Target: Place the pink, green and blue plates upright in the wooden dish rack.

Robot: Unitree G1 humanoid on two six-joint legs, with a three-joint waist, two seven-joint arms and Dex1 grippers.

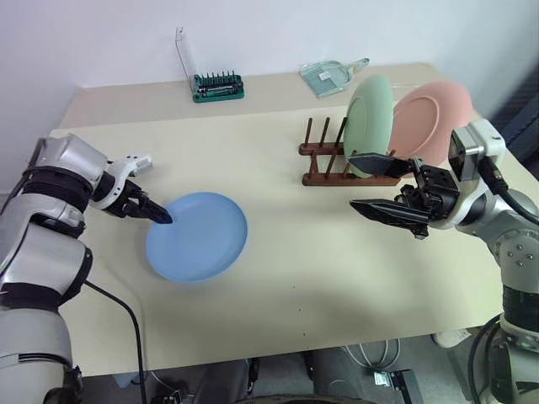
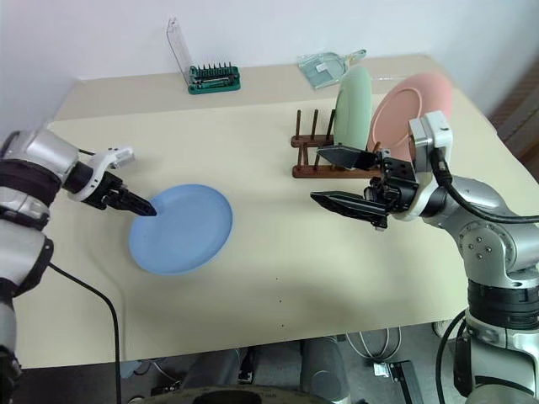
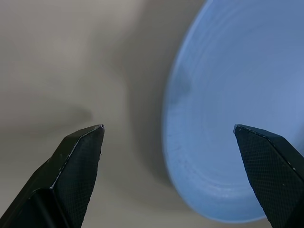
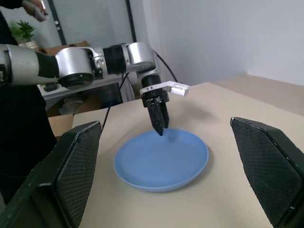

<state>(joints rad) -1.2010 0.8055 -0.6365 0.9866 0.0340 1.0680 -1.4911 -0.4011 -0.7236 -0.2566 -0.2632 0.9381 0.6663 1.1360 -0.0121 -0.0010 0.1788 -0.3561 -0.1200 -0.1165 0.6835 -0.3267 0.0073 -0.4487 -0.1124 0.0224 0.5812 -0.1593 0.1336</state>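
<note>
While the green plate (image 1: 371,124) and pink plate (image 1: 432,118) stand upright in the wooden dish rack (image 1: 337,164), we've got the blue plate (image 1: 197,236) lying flat on the table (image 1: 295,278). Left gripper (image 1: 158,215) hangs over its rim, jaws wide apart. Right gripper (image 1: 369,181) hovers near the rack, jaws apart too, holding nothing.

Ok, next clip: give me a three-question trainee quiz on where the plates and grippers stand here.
1. True or false: the blue plate stands in the wooden dish rack.
2. Which plates are upright in the rack? A) green and pink B) blue and pink C) none
3. Fill in: the left gripper, fingers open, is at the rim of the ___ plate.

Key: 1 false, it lies flat on the table. 2 A: green plate, pink plate. 3 blue.
</note>
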